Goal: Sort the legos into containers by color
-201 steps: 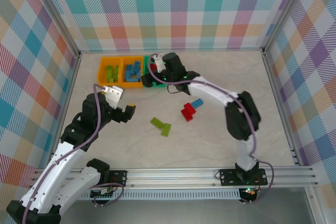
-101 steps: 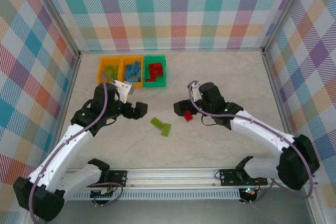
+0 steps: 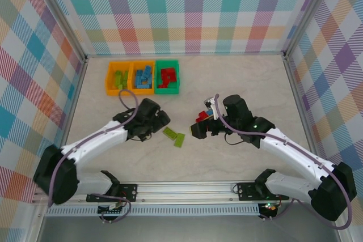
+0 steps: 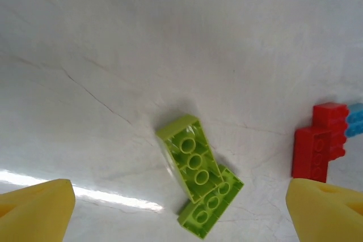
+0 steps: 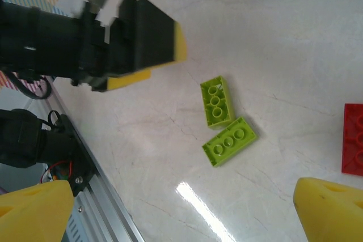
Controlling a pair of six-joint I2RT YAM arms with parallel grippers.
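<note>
Two lime green legos (image 3: 169,133) (image 3: 179,139) lie touching on the table, both hollow side up in the left wrist view (image 4: 191,158) (image 4: 211,204). My left gripper (image 3: 160,119) hovers just left of them, open and empty, its yellow fingertips (image 4: 37,211) wide apart. My right gripper (image 3: 198,130) is open and empty just right of them, fingertips (image 5: 332,208) spread. Two red legos (image 3: 202,118) and a light blue one (image 3: 209,105) sit behind the right gripper. The three containers stand at the back: orange (image 3: 109,77), orange (image 3: 134,77), green (image 3: 167,87), holding green, blue and red legos.
The checked walls enclose the table on three sides. An aluminium rail (image 3: 187,188) runs along the near edge. In the right wrist view the left gripper (image 5: 142,41) hangs above the green legos (image 5: 217,100), with a red lego (image 5: 353,139) at the right edge.
My left arm has swung down and right, close to the green legos. The right gripper has come away from the bins and hovers in front of the red legos.
</note>
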